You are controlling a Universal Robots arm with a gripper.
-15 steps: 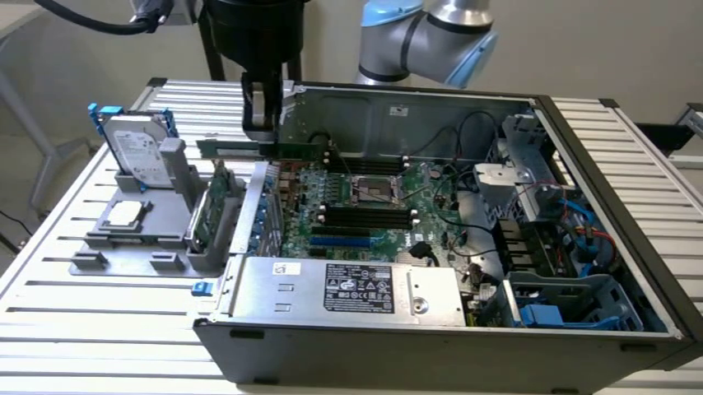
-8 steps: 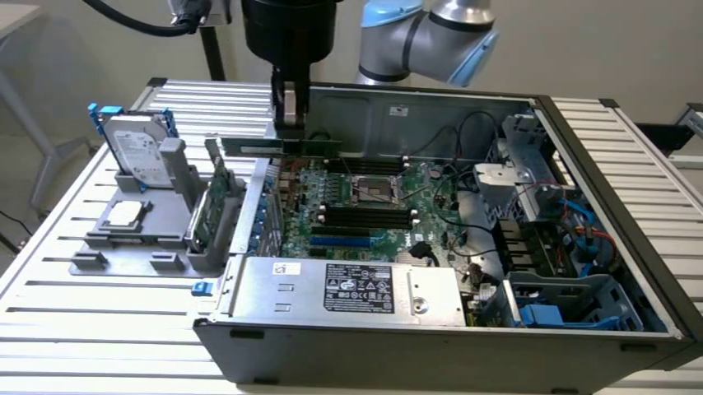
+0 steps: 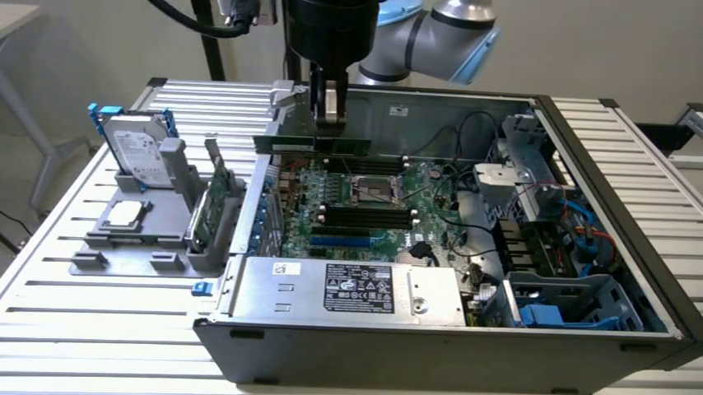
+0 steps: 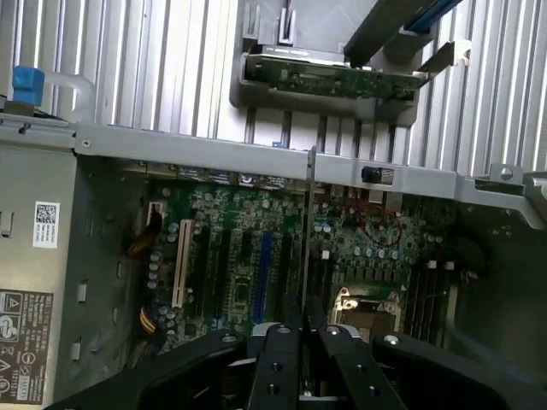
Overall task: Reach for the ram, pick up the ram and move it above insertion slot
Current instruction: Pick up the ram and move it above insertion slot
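Gripper (image 3: 328, 123) clamped on ram (image 3: 313, 145), stick held level, edge-on between fingers (image 4: 275, 359). Ram suspended above motherboard (image 3: 351, 210) inside open computer case (image 3: 615, 206), clear of slots.

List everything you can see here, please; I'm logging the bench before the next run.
ram: one, green, held edge-up above the motherboard, clamped in the gripper.
computer case: one, grey, open, on the slatted table.
motherboard: one, green, on the case floor.
power supply: one, silver, at the case's near edge.
drive cage: one, grey with blue clips, near corner of the case at the exterior view's right.
holder: one, grey, on the table at the exterior view's left.
hard drive: one, silver, upright in the holder.
expansion card: one, green, upright in the holder.
table: one, pale slatted metal.
gripper: one, black, shut on the ram.
arm: one, grey, behind the case.
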